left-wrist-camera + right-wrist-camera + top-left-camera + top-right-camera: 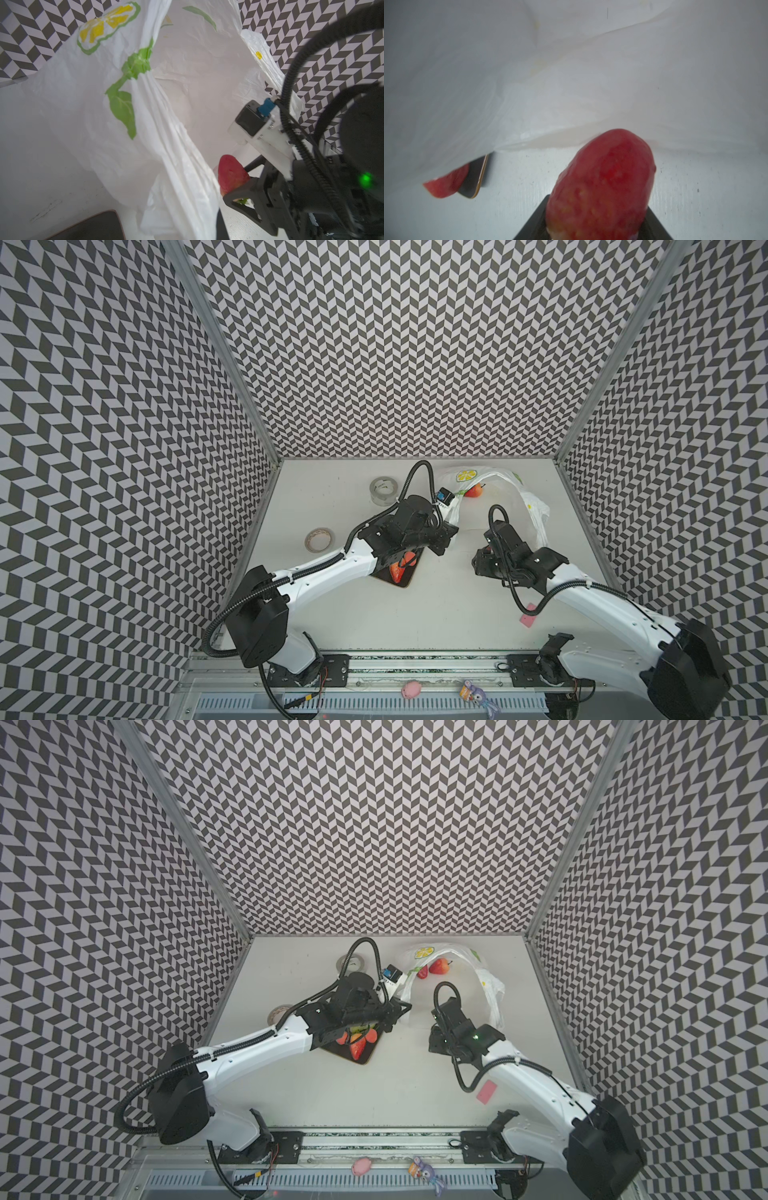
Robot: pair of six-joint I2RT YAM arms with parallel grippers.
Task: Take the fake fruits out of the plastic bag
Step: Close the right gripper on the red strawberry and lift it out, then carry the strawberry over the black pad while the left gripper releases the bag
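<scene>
The white plastic bag (494,483) printed with lemon slices lies at the back right, its mouth held up. My left gripper (452,529) is shut on the bag's bunched edge (182,187). Inside the bag a pinkish-orange apple (440,966) and a red strawberry (422,972) show. My right gripper (598,224) is shut on another red strawberry (604,187), just outside the bag's mouth and above the table. The left wrist view shows that strawberry (231,176) too. More fake fruits (357,1044) lie on a dark tray (405,581), partly hidden under my left arm.
Two tape rolls (383,490) (319,539) lie on the table's left side. A pink card (528,616) lies beside my right arm. A pink toy pig (411,689) and a purple toy (473,691) sit on the front rail. Patterned walls enclose three sides.
</scene>
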